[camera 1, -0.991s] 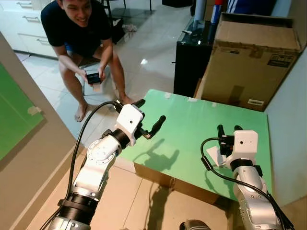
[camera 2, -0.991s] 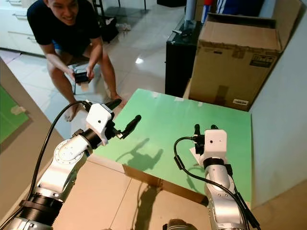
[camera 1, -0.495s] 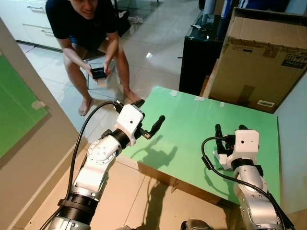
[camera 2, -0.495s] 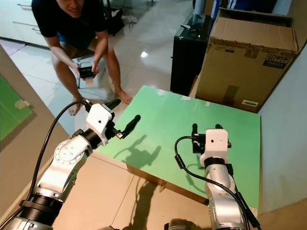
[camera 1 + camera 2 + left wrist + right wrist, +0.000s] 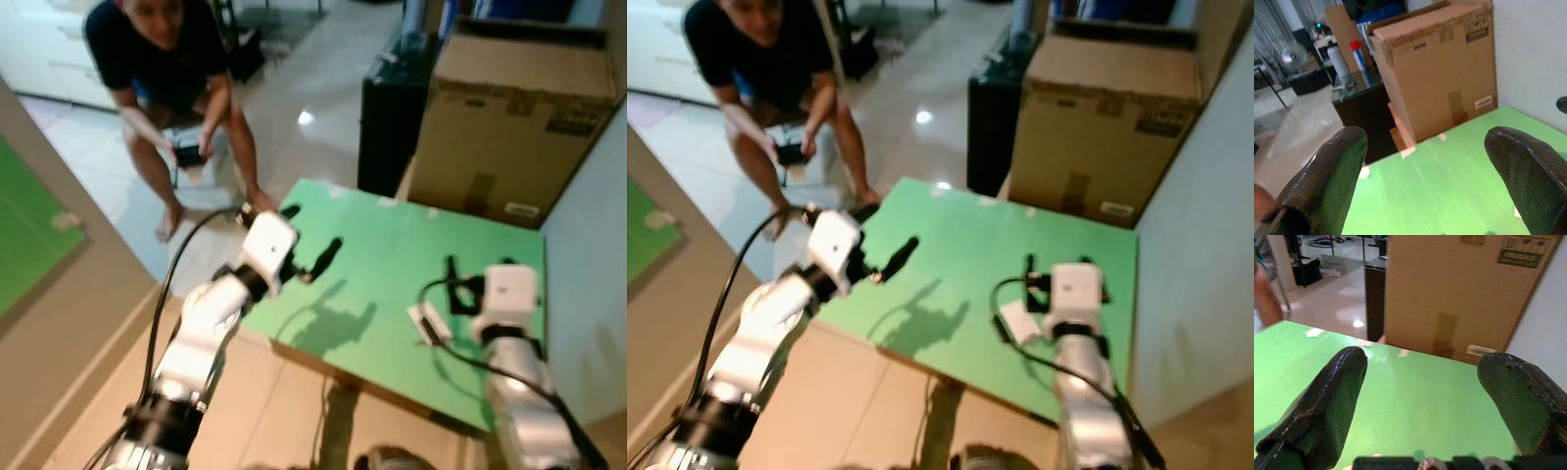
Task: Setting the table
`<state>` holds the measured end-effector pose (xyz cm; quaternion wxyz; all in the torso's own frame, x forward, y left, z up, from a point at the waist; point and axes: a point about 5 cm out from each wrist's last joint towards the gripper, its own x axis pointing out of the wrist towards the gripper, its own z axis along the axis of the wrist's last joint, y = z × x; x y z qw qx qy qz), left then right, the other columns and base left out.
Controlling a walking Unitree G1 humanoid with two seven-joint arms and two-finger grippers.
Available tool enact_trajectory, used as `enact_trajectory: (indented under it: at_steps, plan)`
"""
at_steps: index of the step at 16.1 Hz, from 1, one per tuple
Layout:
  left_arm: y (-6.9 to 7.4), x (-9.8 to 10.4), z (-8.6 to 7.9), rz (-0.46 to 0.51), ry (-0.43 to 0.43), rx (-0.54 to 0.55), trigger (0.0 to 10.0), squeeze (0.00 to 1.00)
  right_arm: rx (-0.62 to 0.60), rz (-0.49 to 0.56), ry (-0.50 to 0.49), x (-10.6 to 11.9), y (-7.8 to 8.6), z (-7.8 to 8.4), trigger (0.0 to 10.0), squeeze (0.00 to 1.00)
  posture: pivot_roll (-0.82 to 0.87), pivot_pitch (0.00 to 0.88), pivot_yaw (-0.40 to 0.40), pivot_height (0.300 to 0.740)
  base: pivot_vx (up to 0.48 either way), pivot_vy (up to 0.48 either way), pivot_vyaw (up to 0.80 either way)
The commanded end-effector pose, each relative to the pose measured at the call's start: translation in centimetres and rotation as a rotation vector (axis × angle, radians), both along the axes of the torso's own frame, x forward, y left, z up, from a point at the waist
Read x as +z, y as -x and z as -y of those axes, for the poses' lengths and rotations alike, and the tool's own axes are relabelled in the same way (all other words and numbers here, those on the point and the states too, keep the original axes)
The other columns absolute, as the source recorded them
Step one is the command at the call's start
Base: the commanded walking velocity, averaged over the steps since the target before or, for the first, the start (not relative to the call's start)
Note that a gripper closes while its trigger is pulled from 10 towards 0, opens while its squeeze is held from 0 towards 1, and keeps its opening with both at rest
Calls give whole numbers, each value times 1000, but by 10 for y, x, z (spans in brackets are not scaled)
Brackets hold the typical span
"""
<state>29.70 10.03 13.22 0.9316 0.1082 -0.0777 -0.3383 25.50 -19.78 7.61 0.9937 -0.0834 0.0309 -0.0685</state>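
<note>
Left tool (image 5: 312,250): fingers spread, empty, hovering over the counter's near-left edge.
Right tool (image 5: 468,284): fingers spread, empty, above the counter (image 5: 392,257).
Card (image 5: 429,321): small white piece lying flat, just left of the right tool.
Box (image 5: 519,108): beyond the counter, behind both tools.
Person (image 5: 171,69): crouching off to the left.
Advice: lower the right tool squarely over the card, and slowly, since it lies flat.

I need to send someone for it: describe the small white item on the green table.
Find the green table in front of the big cardboard box. Near its front edge, just left of the right gripper, lies a small flat white object, the one pale thing on the green besides the tape along the far edge.
</note>
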Motion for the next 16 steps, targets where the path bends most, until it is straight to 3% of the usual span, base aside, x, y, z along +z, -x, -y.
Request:
enact_trajectory:
  at_steps: [1, 5, 16]
  plan:
    - [1, -5, -8, -15, -22, 18, 10000, 0, 13, -6, -13, -1, -1, -6, 10000, 0, -215, 62, 78, 705, 0, 0, 0]
    - [1, -5, -8, -13, -29, 14, 10000, 0, 28, -5, 1, -1, -1, -8, 10000, 0, -213, 57, 77, 673, 0, 0, 0]
    - [-2, -6, -7, -12, -40, 31, 10000, 0, 20, -7, -5, 0, -5, -9, 10000, 0, -217, 56, 80, 658, 0, 0, 0]
